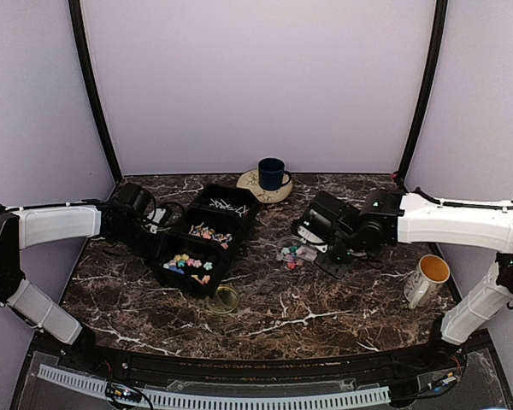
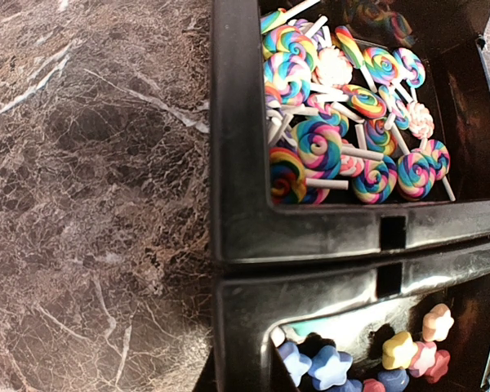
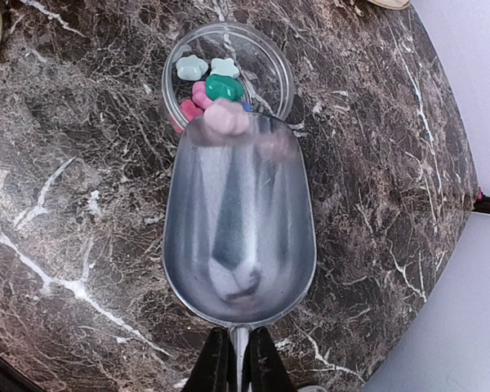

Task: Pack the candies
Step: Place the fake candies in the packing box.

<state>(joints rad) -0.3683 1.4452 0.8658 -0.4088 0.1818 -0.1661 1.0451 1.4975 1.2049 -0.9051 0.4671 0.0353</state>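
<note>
Tipping a scoop of candies into the jar.

My right gripper (image 3: 233, 365) is clamped tight on the handle of the metal scoop (image 3: 238, 245), whose lip sits over the clear jar (image 3: 279, 73). A few star candies (image 3: 208, 77) lie inside and a pink one is on the lip. I should tilt slowly and keep the lip within the rim so nothing spills onto the table (image 3: 82, 163). My left gripper (image 1: 154, 226) is closed beside the black tray (image 2: 245, 122), where most candies lie; whether it pinches the wall I cannot tell.

Left claw (image 1: 154, 224) reaches inward, closed; right claw (image 3: 237, 353), angled downward, pinches a scoop (image 3: 238, 237) handle.
</note>
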